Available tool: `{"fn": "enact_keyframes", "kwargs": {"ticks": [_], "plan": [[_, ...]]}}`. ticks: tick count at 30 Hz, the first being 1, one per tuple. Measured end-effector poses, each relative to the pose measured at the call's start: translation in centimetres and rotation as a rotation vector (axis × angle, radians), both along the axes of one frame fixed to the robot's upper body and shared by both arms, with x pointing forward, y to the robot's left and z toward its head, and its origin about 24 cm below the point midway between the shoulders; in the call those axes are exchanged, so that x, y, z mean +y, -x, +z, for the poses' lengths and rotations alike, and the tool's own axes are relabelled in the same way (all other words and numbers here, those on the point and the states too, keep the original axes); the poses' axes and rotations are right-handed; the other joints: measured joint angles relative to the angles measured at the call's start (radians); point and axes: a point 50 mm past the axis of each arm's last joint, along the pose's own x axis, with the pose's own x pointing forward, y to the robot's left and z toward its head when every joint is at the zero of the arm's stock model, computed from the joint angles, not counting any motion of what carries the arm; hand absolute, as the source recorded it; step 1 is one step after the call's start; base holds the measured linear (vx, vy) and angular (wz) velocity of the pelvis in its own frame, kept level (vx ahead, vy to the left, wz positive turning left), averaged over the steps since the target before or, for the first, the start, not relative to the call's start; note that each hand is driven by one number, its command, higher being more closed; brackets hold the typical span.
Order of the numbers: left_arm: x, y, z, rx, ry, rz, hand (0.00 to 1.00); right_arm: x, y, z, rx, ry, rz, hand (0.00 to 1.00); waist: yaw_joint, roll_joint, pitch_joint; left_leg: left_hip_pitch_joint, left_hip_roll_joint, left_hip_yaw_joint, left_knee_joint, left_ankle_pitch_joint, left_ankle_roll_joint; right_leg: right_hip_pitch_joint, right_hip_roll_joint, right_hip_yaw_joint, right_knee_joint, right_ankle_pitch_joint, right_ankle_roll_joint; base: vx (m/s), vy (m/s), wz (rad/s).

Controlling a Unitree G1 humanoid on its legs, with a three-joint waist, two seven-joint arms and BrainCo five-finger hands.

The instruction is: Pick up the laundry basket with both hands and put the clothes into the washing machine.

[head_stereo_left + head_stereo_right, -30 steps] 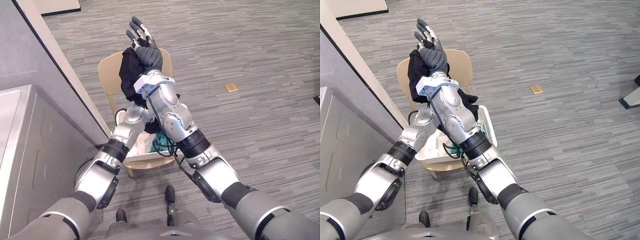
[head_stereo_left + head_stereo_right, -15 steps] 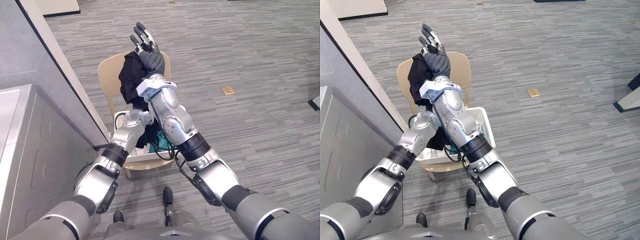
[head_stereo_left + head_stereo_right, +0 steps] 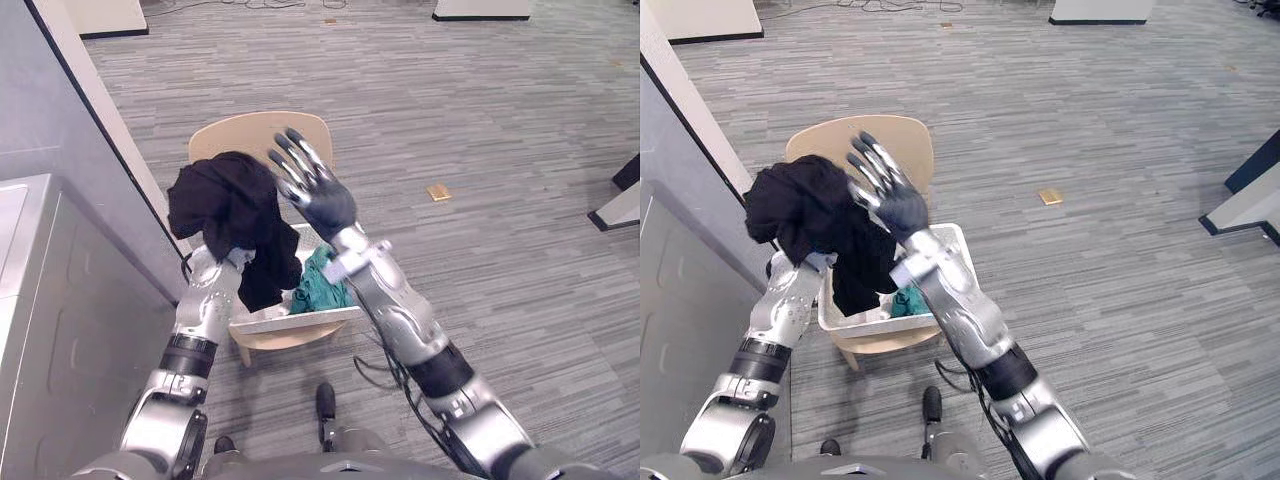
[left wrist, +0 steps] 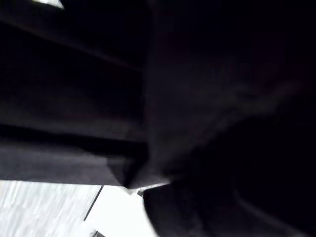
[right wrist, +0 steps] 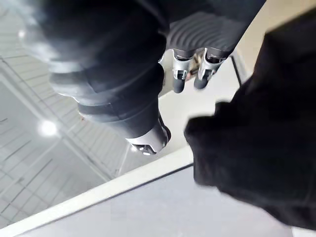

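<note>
- A crumpled black garment (image 3: pixel 225 215) is held in the left hand, above the white plastic laundry basket (image 3: pixel 300 319).
- The right hand (image 3: pixel 325 200) is spread flat and empty.
- The laundry basket holds teal cloth (image 3: pixel 320 285).

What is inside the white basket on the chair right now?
A teal garment lies in the basket. The black garment hangs down into it and covers the rest, so anything underneath cannot be seen.
</note>
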Motion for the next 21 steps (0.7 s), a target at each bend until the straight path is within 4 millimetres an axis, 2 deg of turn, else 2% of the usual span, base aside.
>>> {"fn": "enact_keyframes", "kwargs": {"ticks": [3, 5, 8, 11, 16, 21], "plan": [[1.7, 0.7, 0.0, -0.023, 0.040, 0.063, 1.00, -3.5, 1.1, -3.7, 0.121, 0.051, -0.109, 0.00, -0.006, 0.001, 0.000, 0.007, 0.000, 0.009, 0.000, -0.005, 0.000, 0.003, 0.001, 0.005, 0.000, -0.001, 0.001, 0.03, 0.033, -0.08], [4.0, 1.4, 0.5, -0.070, 0.083, 0.163, 1.00, -7.2, 2.6, -6.7, 0.237, 0.097, -0.245, 0.00, -0.020, 0.005, -0.003, 0.012, 0.002, 0.014, 0.018, -0.020, 0.000, 0.013, 0.002, 0.010, 0.000, -0.005, 0.002, 0.02, 0.041, -0.09], [6.4, 2.2, 1.4, -0.136, 0.123, 0.264, 1.00, -11.0, 4.6, -8.2, 0.300, 0.160, -0.423, 0.00, -0.037, 0.019, -0.017, 0.012, 0.002, 0.017, 0.029, -0.028, 0.000, 0.014, 0.002, 0.013, 0.000, -0.009, -0.003, 0.01, 0.036, -0.07], [8.2, 3.9, 1.4, -0.177, 0.158, 0.354, 1.00, -13.0, 6.0, -9.5, 0.358, 0.180, -0.558, 0.00, -0.049, 0.045, -0.048, 0.013, 0.006, 0.019, 0.032, -0.034, -0.002, 0.013, 0.008, 0.016, 0.000, -0.012, -0.006, 0.03, 0.023, -0.05], [9.2, 6.5, 1.2, -0.209, 0.159, 0.421, 1.00, -13.8, 7.4, -11.3, 0.444, 0.251, -0.654, 0.00, -0.046, 0.068, -0.067, 0.037, 0.014, 0.034, 0.037, -0.042, -0.005, 0.031, 0.016, 0.026, 0.000, -0.015, -0.010, 0.02, 0.018, -0.07], [9.4, 9.9, 0.2, -0.205, 0.113, 0.427, 1.00, -14.8, 9.5, -15.4, 0.676, 0.263, -0.801, 0.00, -0.038, 0.076, -0.080, 0.045, 0.015, 0.040, 0.052, -0.051, 0.000, 0.047, 0.012, 0.020, 0.000, -0.021, -0.016, 0.00, 0.000, 0.00]]}}
